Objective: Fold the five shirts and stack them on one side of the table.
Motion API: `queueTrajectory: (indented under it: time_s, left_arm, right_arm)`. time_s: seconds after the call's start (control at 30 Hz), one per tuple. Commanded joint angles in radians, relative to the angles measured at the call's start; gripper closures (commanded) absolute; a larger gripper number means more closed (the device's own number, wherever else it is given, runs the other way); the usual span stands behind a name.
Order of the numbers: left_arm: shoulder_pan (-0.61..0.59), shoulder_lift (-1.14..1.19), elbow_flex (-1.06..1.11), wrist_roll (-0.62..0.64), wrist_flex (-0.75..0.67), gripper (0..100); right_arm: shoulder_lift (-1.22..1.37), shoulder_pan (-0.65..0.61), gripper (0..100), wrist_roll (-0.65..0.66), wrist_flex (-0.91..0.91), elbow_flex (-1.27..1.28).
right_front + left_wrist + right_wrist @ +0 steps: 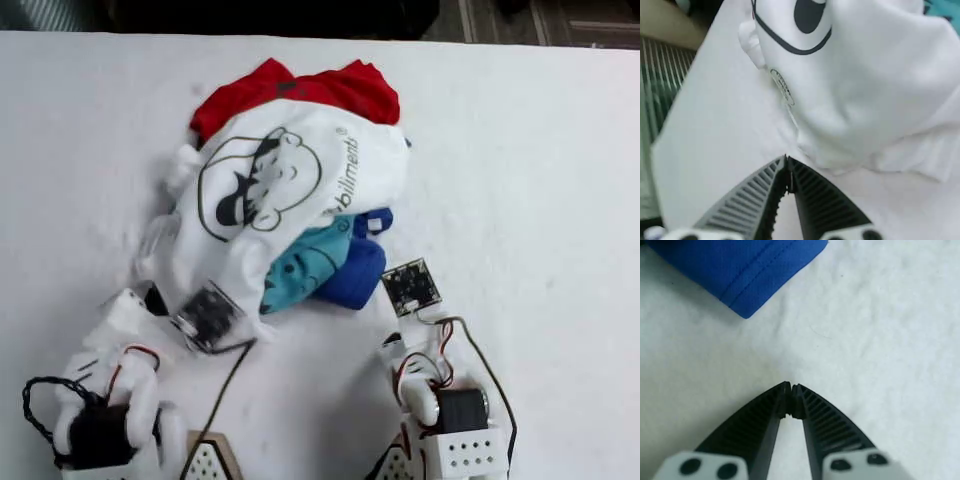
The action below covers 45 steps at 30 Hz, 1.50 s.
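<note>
Shirts lie in one loose, unfolded heap mid-worktop [530,180], toward the far edge. White shirt [290,190] w/ a cartoon-face print is on top & covers most of the heap. Red shirt [320,88] pokes out from under it on the far side. Teal shirt [305,265] & blue shirt [355,275] stick out from under its near-right edge, touching each other, blue on the outer side. More white cloth trails off the heap's left side; can't tell if that's a separate shirt. L arm [110,400] sits at the near-left corner, R arm [440,410] at near-right, heap btwn & beyond them. L gripper [788,172]: tips together, nothing btwn them, at bare worktop just short of the white shirt's near edge. R gripper [791,399]: tips together too, nothing held, at bare worktop near a corner of the blue shirt, apart from it. Can't tell if either gripper touches the worktop.
</note>
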Motion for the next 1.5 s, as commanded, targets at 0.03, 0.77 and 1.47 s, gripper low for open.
queueTrajectory:
  time_s: [0.03,0.77,1.47]
  left_arm:
    - [0.005,0.005,-0.114,-0.110,-0.044,97]
    - [0.203,1.285,-1.381,0.350,0.391,80]
    - [0.361,1.919,-1.522,0.497,0.219,66]
  right_arm:
    - [0.001,-0.004,97.9,0.002,0.005,0.006]
    - [0.001,-0.004,97.9,0.002,0.005,0.006]
    - [0.001,-0.004,97.9,0.002,0.005,0.006]
